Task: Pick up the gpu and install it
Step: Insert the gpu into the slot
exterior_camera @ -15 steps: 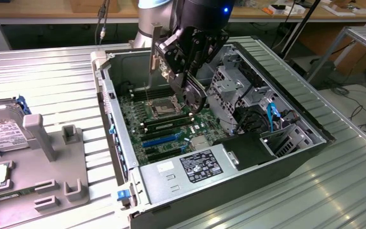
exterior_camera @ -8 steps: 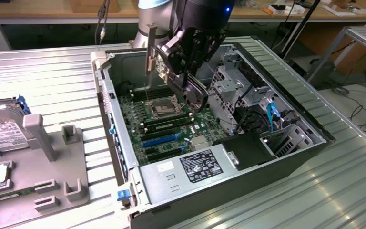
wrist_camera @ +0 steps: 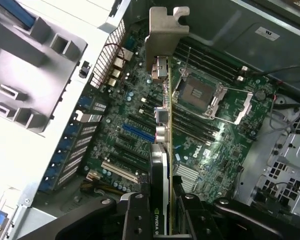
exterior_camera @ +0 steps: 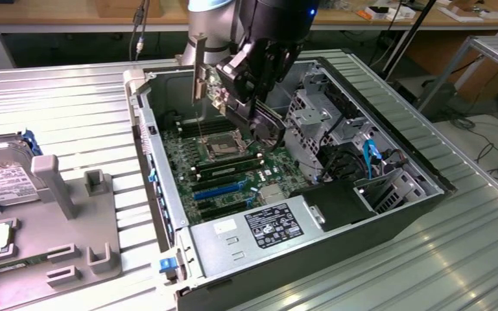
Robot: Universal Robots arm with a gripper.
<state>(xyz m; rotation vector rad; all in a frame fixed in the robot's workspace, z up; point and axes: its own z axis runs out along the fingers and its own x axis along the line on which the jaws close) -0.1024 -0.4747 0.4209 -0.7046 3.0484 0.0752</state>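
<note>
The tool (wrist_camera: 162,210) is partly closed, clamped on the gpu (wrist_camera: 161,115) (seen edge-on, silver bracket outermost), holding it upright above the motherboard (wrist_camera: 215,130) inside the open case (exterior_camera: 404,207).

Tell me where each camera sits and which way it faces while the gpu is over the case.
Exterior view: mounted apart, raised, looking down obliquely into the open computer case; the arm and the gripper, shut on the gpu, show above it.
Wrist view: on the wrist, looking down along the gpu onto the motherboard; the gripper shows nearest the camera.
Shared: the gpu, the gripper, the motherboard and its CPU socket.
</note>
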